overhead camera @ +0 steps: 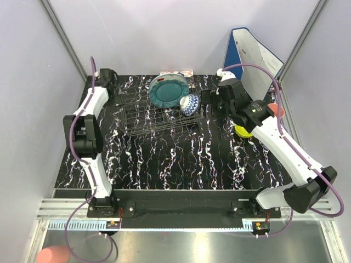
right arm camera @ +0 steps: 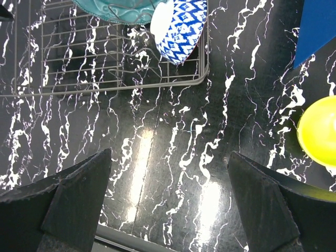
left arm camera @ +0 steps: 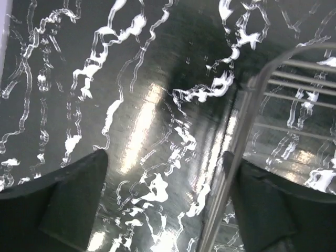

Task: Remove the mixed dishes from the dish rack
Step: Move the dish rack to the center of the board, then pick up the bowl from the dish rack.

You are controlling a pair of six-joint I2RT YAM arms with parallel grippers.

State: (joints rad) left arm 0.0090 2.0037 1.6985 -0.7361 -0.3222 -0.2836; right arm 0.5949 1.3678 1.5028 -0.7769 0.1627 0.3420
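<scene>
The grey wire dish rack [overhead camera: 148,116] stands at the table's back middle. The teal scalloped plate [overhead camera: 169,91] stands upright in it, with the blue-white patterned bowl [overhead camera: 190,104] tipped on its side at the rack's right end. A white rim with red marks [overhead camera: 168,73] shows behind the teal plate. The yellow-green bowl [overhead camera: 243,131] sits on the table, partly under my right arm. My right gripper [overhead camera: 209,104] is open and empty, just right of the rack; its view shows the rack [right arm camera: 105,52], the bowl [right arm camera: 181,29] and the yellow-green bowl [right arm camera: 317,131]. My left gripper [overhead camera: 109,83] is open and empty at the rack's left corner [left arm camera: 247,131]. The lilac cup is out of view.
A blue binder [overhead camera: 244,52] stands at the back right and shows in the right wrist view [right arm camera: 321,26]. A pinkish-red round thing [overhead camera: 277,109] peeks out behind my right arm. Another pinkish thing [overhead camera: 52,255] lies below the table's front rail. Grey walls close in the sides.
</scene>
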